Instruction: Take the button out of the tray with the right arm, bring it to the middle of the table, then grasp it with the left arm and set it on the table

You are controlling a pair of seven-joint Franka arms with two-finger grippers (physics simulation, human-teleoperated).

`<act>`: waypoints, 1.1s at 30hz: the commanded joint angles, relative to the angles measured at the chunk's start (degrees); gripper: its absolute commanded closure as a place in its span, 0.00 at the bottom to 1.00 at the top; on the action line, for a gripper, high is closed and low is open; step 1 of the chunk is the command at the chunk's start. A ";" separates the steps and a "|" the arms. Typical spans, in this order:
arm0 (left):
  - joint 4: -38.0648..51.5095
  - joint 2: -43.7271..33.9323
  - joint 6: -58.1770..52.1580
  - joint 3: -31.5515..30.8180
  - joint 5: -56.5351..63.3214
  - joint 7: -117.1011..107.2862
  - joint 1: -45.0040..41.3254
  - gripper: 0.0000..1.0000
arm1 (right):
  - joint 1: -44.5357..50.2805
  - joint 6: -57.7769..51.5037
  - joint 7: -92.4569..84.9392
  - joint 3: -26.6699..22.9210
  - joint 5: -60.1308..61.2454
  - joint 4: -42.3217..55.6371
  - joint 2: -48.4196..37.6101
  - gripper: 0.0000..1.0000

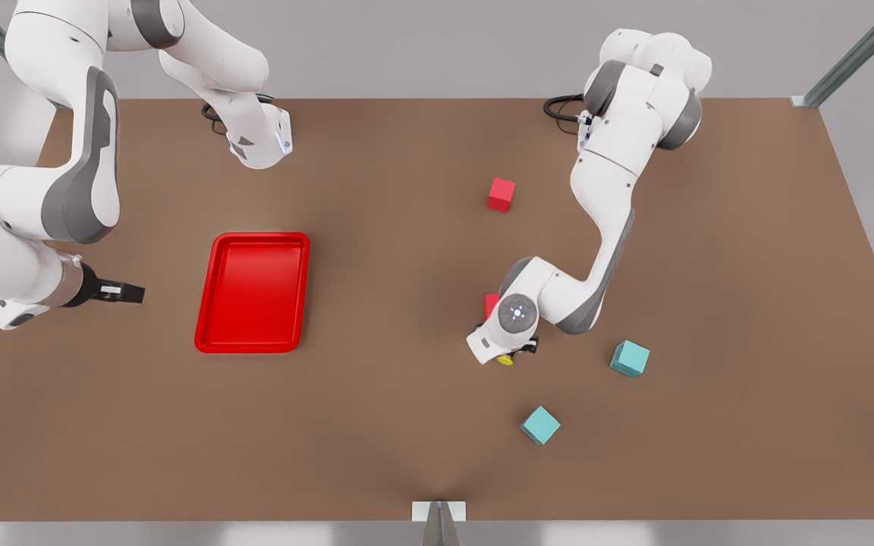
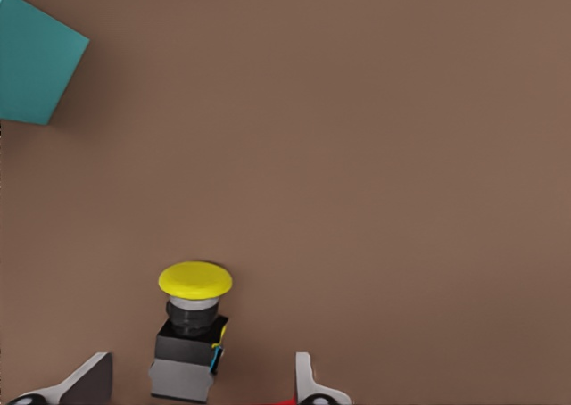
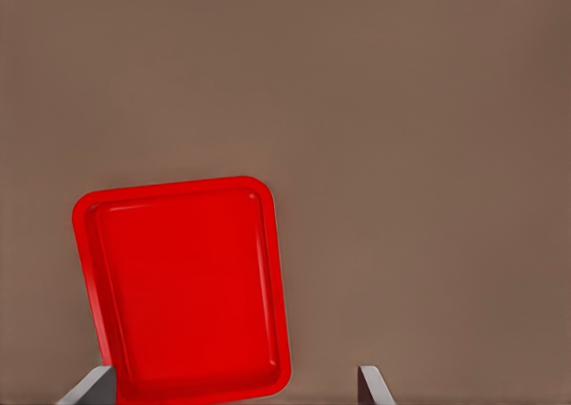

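Observation:
The button [image 1: 505, 360], with its yellow cap and dark boxy body, lies on the brown table [image 1: 407, 425] near the middle. My left gripper [image 1: 517, 350] hovers right over it. In the left wrist view the button [image 2: 192, 334] sits between the open fingers [image 2: 89, 378], which do not touch it. The red tray [image 1: 253, 293] lies toward the front view's left with nothing in it. My right gripper [image 1: 122, 292] waits beside the tray's left rim, open and holding nothing. The right wrist view looks down on the tray [image 3: 183, 289].
One red cube [image 1: 501, 194] stands farther back, and another red cube [image 1: 491, 303] is partly hidden behind the left arm's wrist. Two teal cubes [image 1: 629, 358] [image 1: 540, 425] lie to the right of and in front of the button. One teal cube [image 2: 36, 61] shows in the left wrist view.

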 commanded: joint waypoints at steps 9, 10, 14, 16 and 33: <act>-3.78 0.20 3.87 -0.07 2.25 4.36 0.72 0.00 | 0.04 -0.51 -3.46 0.02 0.03 0.03 -0.06 0.00; -3.78 0.20 3.87 -0.07 2.25 4.36 0.72 0.00 | 0.04 -0.51 -3.46 0.02 0.03 0.03 -0.06 0.00; -3.87 1.35 5.01 0.02 2.25 4.36 0.63 0.00 | 0.04 -0.51 -3.46 0.02 0.03 -0.06 0.02 0.00; -3.87 1.78 5.10 0.02 2.25 4.36 0.63 0.00 | 0.13 -0.86 -3.46 0.02 0.03 -0.06 0.11 0.00; -4.92 1.70 4.92 -0.07 2.07 3.74 1.16 0.03 | 0.22 0.54 -3.37 -0.07 -0.41 -0.15 0.11 0.00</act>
